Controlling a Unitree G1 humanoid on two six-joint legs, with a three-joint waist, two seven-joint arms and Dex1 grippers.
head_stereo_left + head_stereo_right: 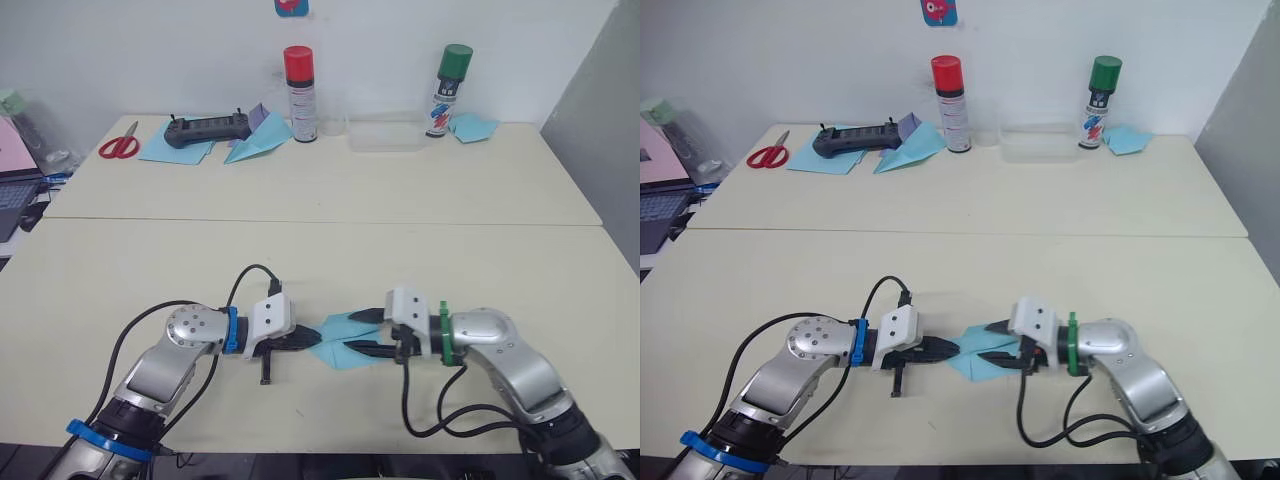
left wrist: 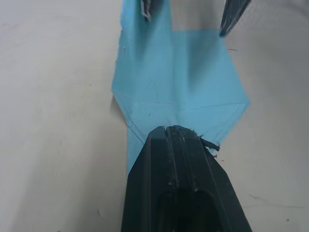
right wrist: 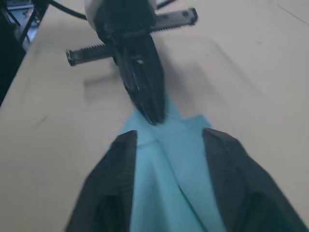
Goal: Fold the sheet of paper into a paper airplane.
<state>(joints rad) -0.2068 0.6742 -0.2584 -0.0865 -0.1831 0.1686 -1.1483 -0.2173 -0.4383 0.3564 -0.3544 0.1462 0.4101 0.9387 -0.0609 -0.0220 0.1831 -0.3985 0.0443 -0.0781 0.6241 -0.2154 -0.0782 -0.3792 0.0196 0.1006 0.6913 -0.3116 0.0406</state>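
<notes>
Pinching one sheet of paper (image 1: 338, 342): left gripper (image 1: 312, 337); right gripper (image 1: 362, 333) straddling.

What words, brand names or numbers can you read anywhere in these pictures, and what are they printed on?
No text can be read as it stands.
Red-capped spray can: a printed label, too small to read.
Green-capped spray can: red and blue markings, too blurred to read.
Blue sign on the wall: a red shape, cut off, no legible words.
Sheet of paper: plain, unmarked.

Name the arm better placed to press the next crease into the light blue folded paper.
Right, probably. Its tool is open astride the light blue folded paper, free to press, while the left tool is shut, pinning one end.
</notes>
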